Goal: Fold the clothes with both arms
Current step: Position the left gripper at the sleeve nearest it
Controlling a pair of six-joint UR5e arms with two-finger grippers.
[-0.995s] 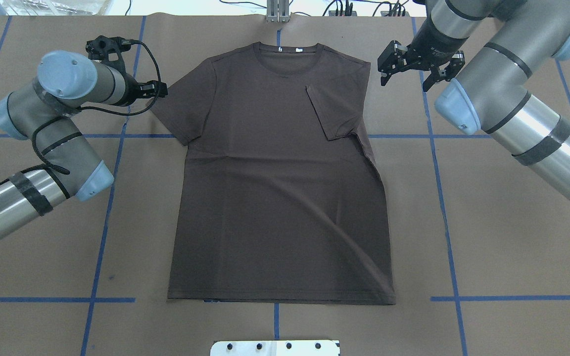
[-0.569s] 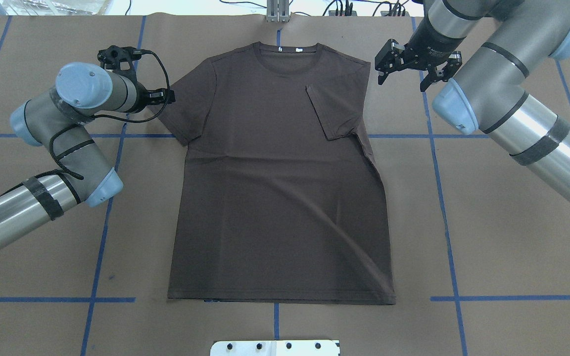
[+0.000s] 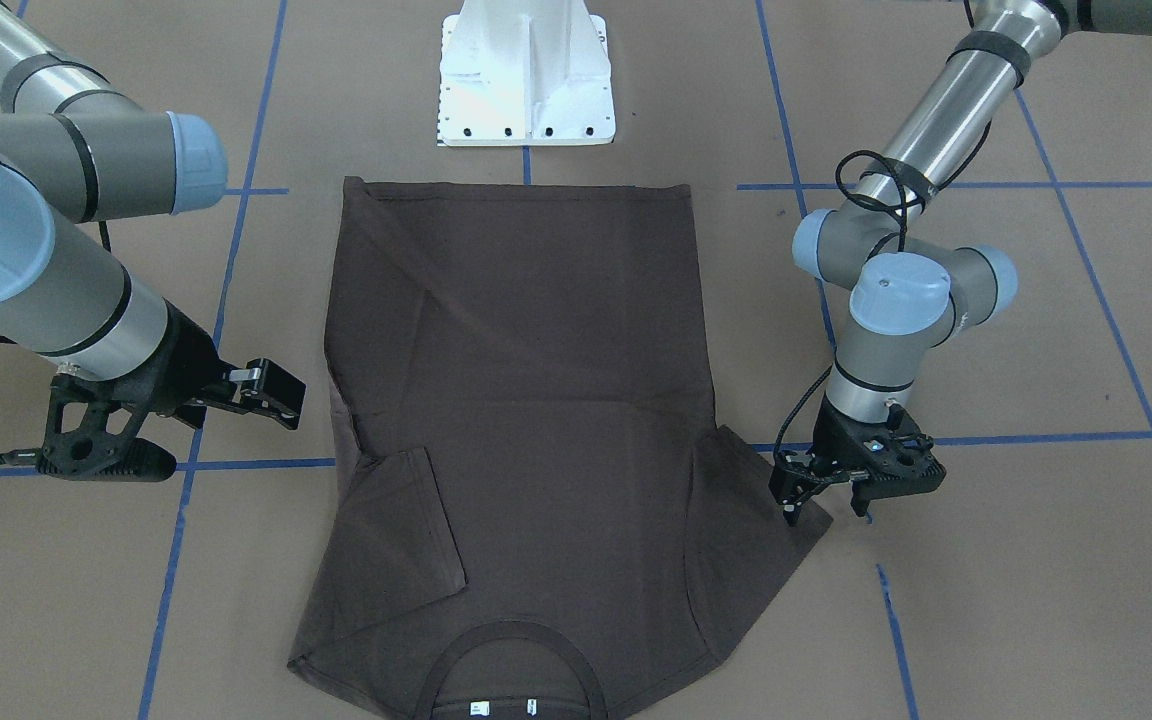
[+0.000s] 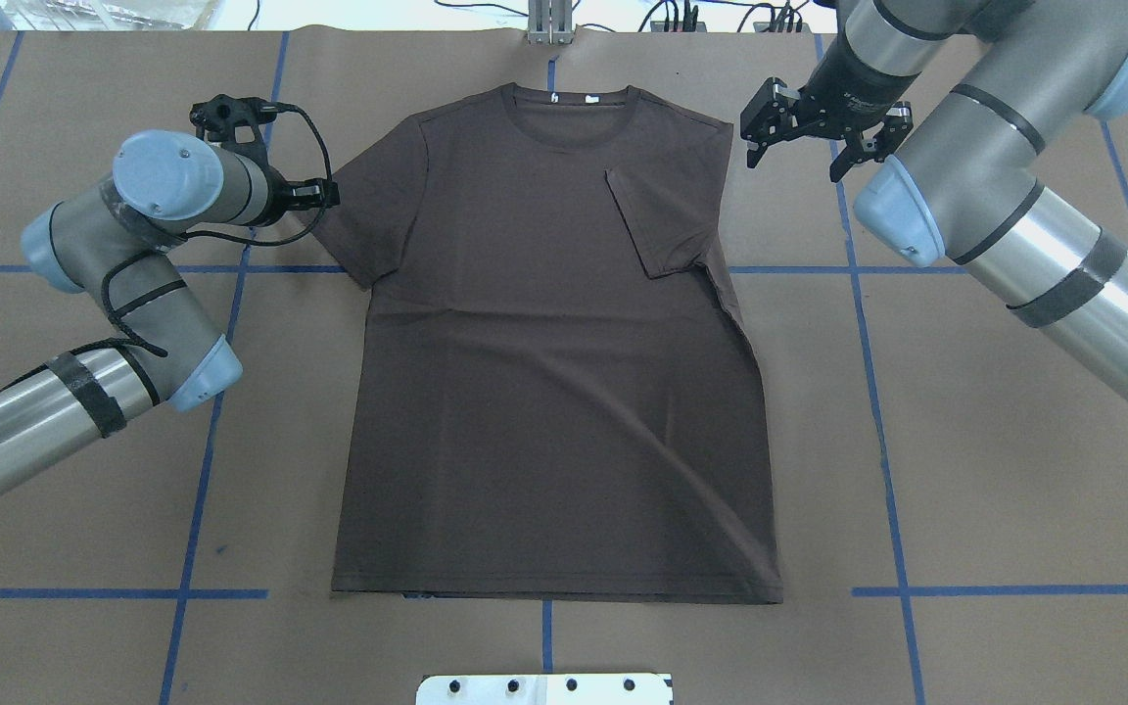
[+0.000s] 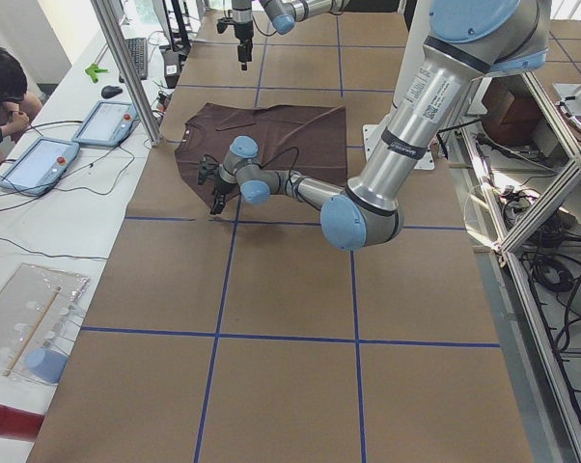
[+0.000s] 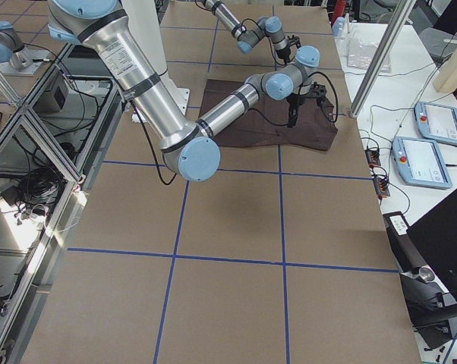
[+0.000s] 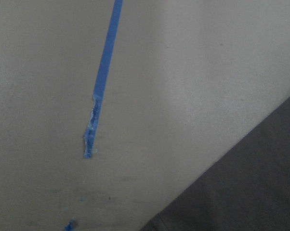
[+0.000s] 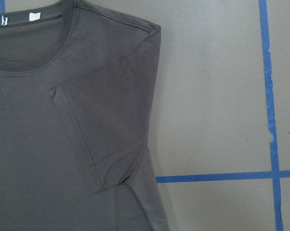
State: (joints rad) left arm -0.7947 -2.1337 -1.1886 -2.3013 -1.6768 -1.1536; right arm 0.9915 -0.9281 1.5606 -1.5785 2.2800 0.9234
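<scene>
The dark brown T-shirt (image 4: 554, 372) lies flat and face up on the brown table, collar (image 4: 572, 122) and white tags (image 4: 591, 98) at the far side. Its right sleeve (image 4: 662, 215) is folded in over the chest; its left sleeve (image 4: 368, 211) lies spread out. My left gripper (image 3: 828, 512) points down with its jaws apart, one fingertip (image 3: 789, 515) at the spread sleeve's outer edge. It holds nothing. My right gripper (image 4: 797, 157) hangs open and empty above the table just right of the shirt's shoulder. The right wrist view shows the folded sleeve (image 8: 106, 120).
The white pedestal base (image 3: 526, 70) stands at the near hem side. Blue tape lines (image 4: 207, 431) cross the table. A metal post (image 4: 549, 24) and cables sit beyond the collar. An operator (image 5: 1, 87) and tablets (image 5: 107, 121) are at the far table edge.
My left arm has lowered its gripper slightly at the spread sleeve's edge. My right gripper has stayed in place, still open.
</scene>
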